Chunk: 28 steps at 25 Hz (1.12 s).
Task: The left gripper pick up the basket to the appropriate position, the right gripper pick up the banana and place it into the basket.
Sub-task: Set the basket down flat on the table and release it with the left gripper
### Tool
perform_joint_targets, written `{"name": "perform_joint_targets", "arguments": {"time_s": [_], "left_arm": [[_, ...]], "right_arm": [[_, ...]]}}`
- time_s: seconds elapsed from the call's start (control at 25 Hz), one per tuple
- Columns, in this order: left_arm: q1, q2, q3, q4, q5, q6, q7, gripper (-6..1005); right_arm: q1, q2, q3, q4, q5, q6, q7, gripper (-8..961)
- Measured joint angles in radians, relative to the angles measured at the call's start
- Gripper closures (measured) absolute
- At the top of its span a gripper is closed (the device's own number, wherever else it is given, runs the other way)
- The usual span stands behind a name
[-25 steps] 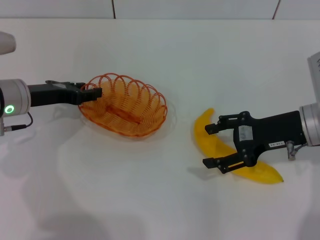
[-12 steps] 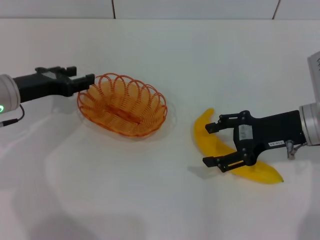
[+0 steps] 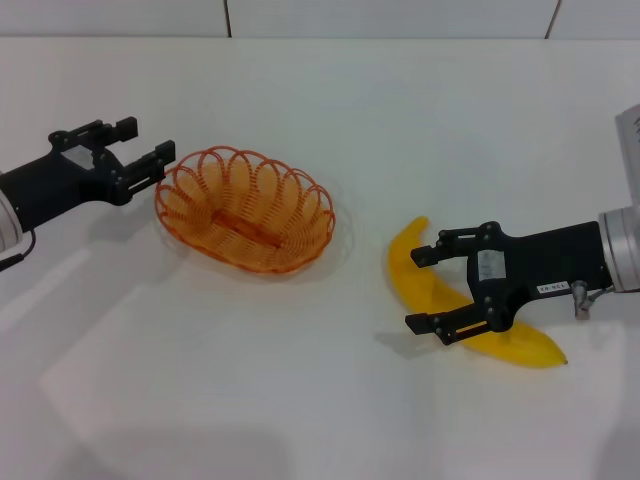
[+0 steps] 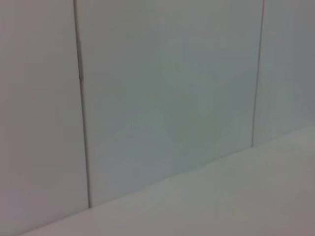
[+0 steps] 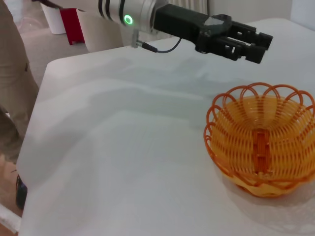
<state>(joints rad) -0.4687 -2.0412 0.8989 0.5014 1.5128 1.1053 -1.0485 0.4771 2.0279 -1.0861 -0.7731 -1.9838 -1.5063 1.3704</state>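
Having released the basket [image 3: 245,209], left end effector [image 3: 143,146] now raised, open, empty.

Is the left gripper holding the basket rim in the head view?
No: the left gripper is open, its fingers just clear of the rim of the basket, which sits on the table.

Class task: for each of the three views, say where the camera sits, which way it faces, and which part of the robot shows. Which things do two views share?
Head view: from the head, looking down at the table; shows the left gripper open beside the basket, the right gripper open above the banana.
Left wrist view: faces a tiled wall; no robot part.
Right wrist view: looks across the table; shows the left gripper.
Shared by head and right wrist: basket, left gripper.
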Motion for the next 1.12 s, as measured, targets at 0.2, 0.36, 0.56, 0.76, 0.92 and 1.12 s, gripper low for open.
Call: {"name": "perform_joint_targets", "arguments": {"time_s": [0.2,0.36,0.56,0.76,0.92,1.12], "left_arm": [[0.004,0.001,0.000,-0.010,-0.017,0.009,0.020,386],[-0.008,0.006,0.000,-0.007,-0.006,0.010,-0.052,386],[-0.034,0.025,0.014,0.136,0.128,0.027,-0.390,387],[-0.058,0.032,0.021,0.322,0.380,0.026,-0.795,387],[-0.095,0.067,0.018,0.333,0.489,0.036,-0.937,388],[-0.159,0.125,0.024,0.330,0.607,0.129,-1.063,391]], "right_arm": [[0.000,0.000,0.000,0.000,0.000,-0.003,0.000,77],[0.000,0.001,0.000,0.000,0.001,-0.004,0.000,77],[0.000,0.002,-0.005,-0.003,0.001,-0.008,0.007,77],[0.003,0.002,-0.006,-0.007,0.001,-0.011,0.008,77],[0.004,0.002,-0.006,-0.008,0.000,-0.011,0.008,77],[0.005,0.002,-0.006,-0.008,0.000,-0.011,0.009,77]]}}
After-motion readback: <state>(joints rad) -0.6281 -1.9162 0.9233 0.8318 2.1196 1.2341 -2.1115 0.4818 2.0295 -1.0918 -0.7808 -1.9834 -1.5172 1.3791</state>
